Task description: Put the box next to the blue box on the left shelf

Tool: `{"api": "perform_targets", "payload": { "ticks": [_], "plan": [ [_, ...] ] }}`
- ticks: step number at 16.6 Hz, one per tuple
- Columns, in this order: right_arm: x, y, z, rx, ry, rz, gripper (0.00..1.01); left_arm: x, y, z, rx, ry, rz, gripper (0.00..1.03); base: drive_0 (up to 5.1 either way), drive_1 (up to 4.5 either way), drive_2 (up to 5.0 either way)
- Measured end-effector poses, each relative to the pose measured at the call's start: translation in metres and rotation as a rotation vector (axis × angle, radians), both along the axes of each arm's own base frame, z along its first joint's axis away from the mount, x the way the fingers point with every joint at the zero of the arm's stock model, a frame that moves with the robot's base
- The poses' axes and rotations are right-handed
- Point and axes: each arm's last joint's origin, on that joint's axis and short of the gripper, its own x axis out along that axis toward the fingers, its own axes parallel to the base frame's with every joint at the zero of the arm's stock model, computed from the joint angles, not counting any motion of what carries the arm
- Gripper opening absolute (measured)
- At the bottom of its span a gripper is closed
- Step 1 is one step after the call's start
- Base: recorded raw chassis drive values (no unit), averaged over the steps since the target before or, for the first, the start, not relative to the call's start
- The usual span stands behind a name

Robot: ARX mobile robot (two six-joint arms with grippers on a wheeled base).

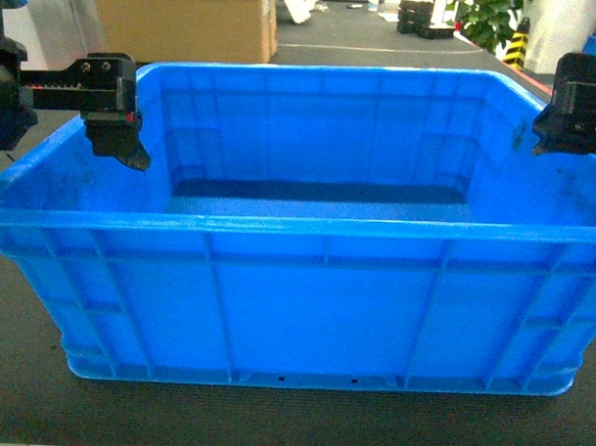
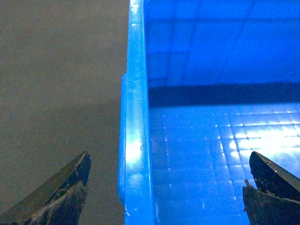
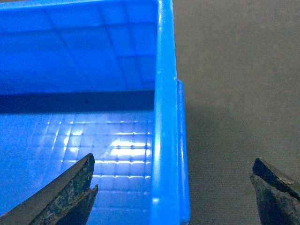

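Observation:
The box is a large bright-blue ribbed crate filling the middle of the head view, resting on a dark grey surface. My left gripper hangs open over its left rim, one finger outside the wall and one over the grid floor. My right gripper is open over the right rim, likewise straddling the wall. Neither gripper touches the crate. The left shelf and the other blue box are out of view.
The dark grey mat runs under and around the crate. Behind it stand a large cardboard box, a potted plant and dark items on the floor.

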Motion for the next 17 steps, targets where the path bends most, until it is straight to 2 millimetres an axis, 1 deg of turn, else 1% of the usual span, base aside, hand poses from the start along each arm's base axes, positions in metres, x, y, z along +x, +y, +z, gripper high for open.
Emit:
{"api": "perform_targets", "payload": {
  "ticks": [2, 4, 9, 10, 12, 13, 14, 16, 17],
  "plan": [
    [0.007, 0.000, -0.003, 0.046, 0.016, -0.013, 0.98, 0.010, -0.001, 0.000, 0.003, 0.083, 0.021, 0.98, 0.0, 0.00, 0.0],
    [0.010, 0.003, -0.007, 0.079, 0.060, -0.008, 0.98, 0.014, -0.001, -0.003, -0.023, 0.171, 0.017, 0.98, 0.0, 0.00, 0.0],
    [0.009, 0.005, -0.010, 0.075, 0.084, -0.008, 0.98, 0.017, -0.003, -0.006, -0.065, 0.195, 0.024, 0.98, 0.0, 0.00, 0.0],
    [0.009, 0.007, -0.012, 0.063, 0.099, -0.007, 0.88, 0.018, -0.003, -0.008, -0.068, 0.202, 0.025, 0.93, 0.0, 0.00, 0.0],
    [0.008, 0.007, -0.016, 0.052, 0.126, -0.004, 0.68, 0.017, -0.003, -0.010, -0.066, 0.214, 0.025, 0.74, 0.0, 0.00, 0.0],
    [0.008, 0.010, -0.016, 0.048, 0.122, -0.003, 0.51, 0.017, -0.002, -0.010, -0.053, 0.213, 0.041, 0.56, 0.0, 0.00, 0.0],
    [0.008, 0.009, -0.016, 0.036, 0.122, -0.008, 0.41, 0.018, -0.001, -0.010, -0.043, 0.210, 0.045, 0.47, 0.0, 0.00, 0.0],
    [0.008, 0.009, -0.015, 0.019, 0.117, -0.015, 0.24, 0.018, 0.001, -0.011, -0.013, 0.190, 0.063, 0.28, 0.0, 0.00, 0.0],
    [0.008, 0.011, -0.016, 0.009, 0.099, -0.023, 0.22, 0.017, 0.001, -0.011, -0.006, 0.157, 0.069, 0.20, 0.0, 0.00, 0.0]
  ]
}}
